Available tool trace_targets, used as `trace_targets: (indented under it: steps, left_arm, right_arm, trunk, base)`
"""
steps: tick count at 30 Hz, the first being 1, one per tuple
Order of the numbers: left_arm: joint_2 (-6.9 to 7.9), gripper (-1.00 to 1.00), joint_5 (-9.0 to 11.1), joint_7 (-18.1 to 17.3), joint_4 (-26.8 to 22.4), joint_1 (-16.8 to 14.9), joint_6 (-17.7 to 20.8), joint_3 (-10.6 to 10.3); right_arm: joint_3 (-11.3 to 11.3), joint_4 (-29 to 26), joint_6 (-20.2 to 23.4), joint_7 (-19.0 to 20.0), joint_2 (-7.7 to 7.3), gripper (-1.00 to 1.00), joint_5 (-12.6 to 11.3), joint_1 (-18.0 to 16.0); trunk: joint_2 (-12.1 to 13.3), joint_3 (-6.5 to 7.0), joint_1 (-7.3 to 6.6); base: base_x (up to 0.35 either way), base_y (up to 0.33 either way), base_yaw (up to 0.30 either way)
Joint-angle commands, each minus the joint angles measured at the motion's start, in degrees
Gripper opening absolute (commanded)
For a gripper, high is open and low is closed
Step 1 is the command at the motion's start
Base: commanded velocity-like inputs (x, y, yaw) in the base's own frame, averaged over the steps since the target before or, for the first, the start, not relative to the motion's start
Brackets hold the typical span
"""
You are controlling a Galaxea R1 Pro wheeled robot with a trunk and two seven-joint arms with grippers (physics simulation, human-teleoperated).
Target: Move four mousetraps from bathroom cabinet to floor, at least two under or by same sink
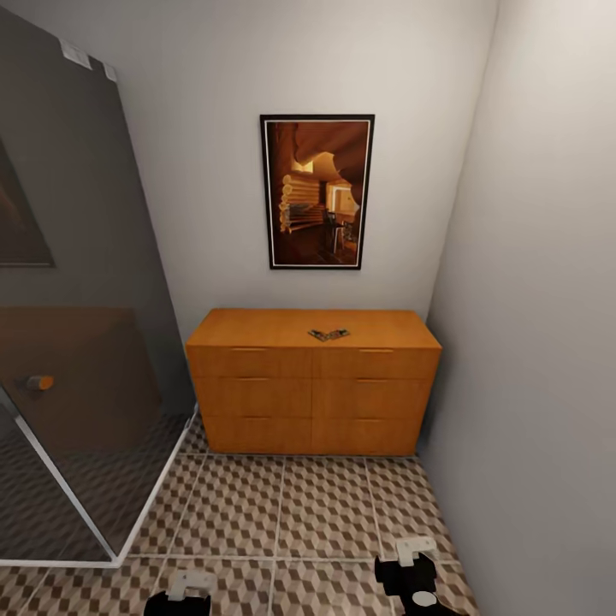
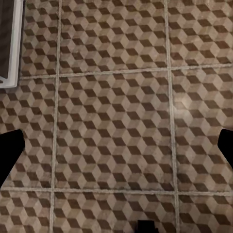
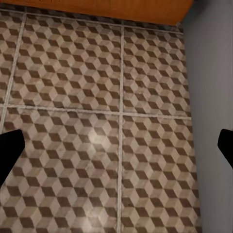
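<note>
Orange-brown cabinet [image 1: 313,381] stands on cube-patterned bathroom floor [image 1: 282,513]; mousetraps [image 1: 329,334] clustered on cabinet top.

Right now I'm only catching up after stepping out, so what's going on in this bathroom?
The robot faces the cabinet against the far wall, with nothing in hand. The mousetraps lie clustered on the cabinet's top, untouched. The left hand and the right hand sit low over the bathroom floor, and the wrist views show both open with only tiles between the fingers. A glass partition stands at the left, and a framed picture hangs above the cabinet.
</note>
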Motion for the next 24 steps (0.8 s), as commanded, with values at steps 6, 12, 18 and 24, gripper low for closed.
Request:
trace_targets:
  steps: [6,12,18,24]
  left_arm:
    - [-0.04,1.0,0.4,0.0,0.2,-0.1,-0.3,-0.5]
    - [-0.04,1.0,0.4,0.0,0.2,-0.1,-0.3,-0.5]
    - [-0.04,1.0,0.4,0.0,0.2,-0.1,-0.3,-0.5]
    - [-0.04,1.0,0.4,0.0,0.2,-0.1,-0.3,-0.5]
  right_arm:
    - [0.5,0.1,-0.2,-0.2,0.05,1.0,-0.5,-0.1]
    - [0.5,0.1,-0.2,-0.2,0.05,1.0,-0.5,-0.1]
    - [0.5,0.1,-0.2,-0.2,0.04,1.0,-0.5,-0.1]
    - [0.5,0.1,-0.2,-0.2,0.03,1.0,-0.4,-0.1]
  trunk:
    - [-0.1,-0.13,0.05]
    - [-0.1,-0.13,0.05]
    - [-0.1,-0.13,0.05]
    - [-0.1,-0.13,0.05]
  base:
    - [0.134,0.0,0.0]
    - [0.134,-0.041,0.0]
    - [0.131,-0.076,0.0]
    - [0.037,-0.018,0.0]
